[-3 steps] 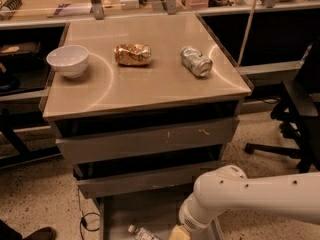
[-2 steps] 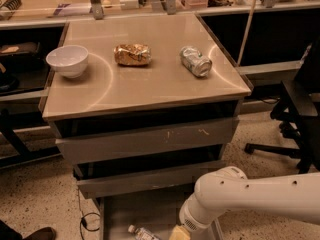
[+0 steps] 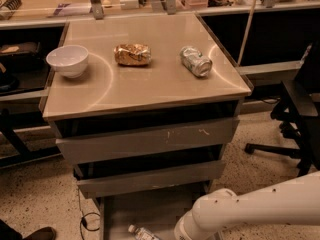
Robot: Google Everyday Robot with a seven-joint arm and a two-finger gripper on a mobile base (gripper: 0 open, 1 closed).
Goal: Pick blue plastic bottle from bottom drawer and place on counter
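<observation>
The blue plastic bottle lies on the floor of the open bottom drawer at the bottom edge of the camera view; its white cap points left and most of it is cut off. The beige counter tops the grey cabinet. My white arm reaches in from the lower right toward the drawer. The gripper is below the frame edge and out of view.
On the counter stand a white bowl, a gold-brown can and a silver-green can lying on its side. Two upper drawers with scratched fronts are slightly ajar. A black office chair stands right. A cable lies on the floor left.
</observation>
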